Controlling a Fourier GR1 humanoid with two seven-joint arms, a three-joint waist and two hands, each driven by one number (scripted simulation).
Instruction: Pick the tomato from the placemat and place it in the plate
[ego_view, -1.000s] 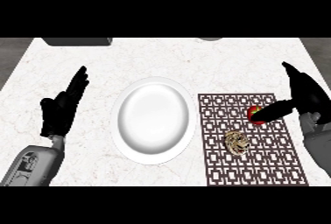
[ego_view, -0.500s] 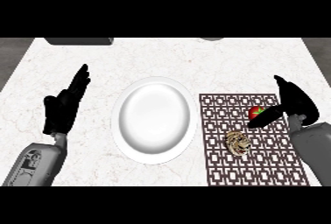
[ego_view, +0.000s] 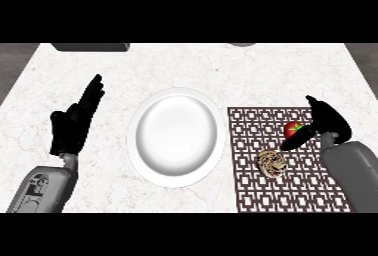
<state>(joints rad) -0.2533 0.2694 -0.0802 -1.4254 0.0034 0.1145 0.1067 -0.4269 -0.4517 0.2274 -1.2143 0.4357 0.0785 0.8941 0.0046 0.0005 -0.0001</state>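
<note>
The tomato (ego_view: 292, 129) lies on the placemat (ego_view: 295, 187), close to the mat's far right corner, red with a bit of green at its top. It has not reached the plate (ego_view: 177, 136), which sits at the middle of the counter (ego_view: 221, 70), its right rim just beside the mat's left edge.

The right hand (ego_view: 327, 123) is over the mat's right edge, with its grey forearm coming up from the counter's near right corner. The hand is spread. The thumb (ego_view: 294, 142) slants down and left along the tomato's near right side, touching it or almost so. The fingers (ego_view: 319, 106) stand up past the tomato's far right side. Nothing is clasped, and the tomato shows nearly whole at the hand's left.

A small tan, mottled lump (ego_view: 272, 163) rests on the mat nearer than the tomato, close to the thumb's tip but apart from it.

The left hand (ego_view: 72, 126) rests near the counter's left edge, well apart from the plate. Its fingers are straight and point toward the far edge, and it holds nothing.

A dark grey block (ego_view: 92, 46) sits at the counter's far left edge.
</note>
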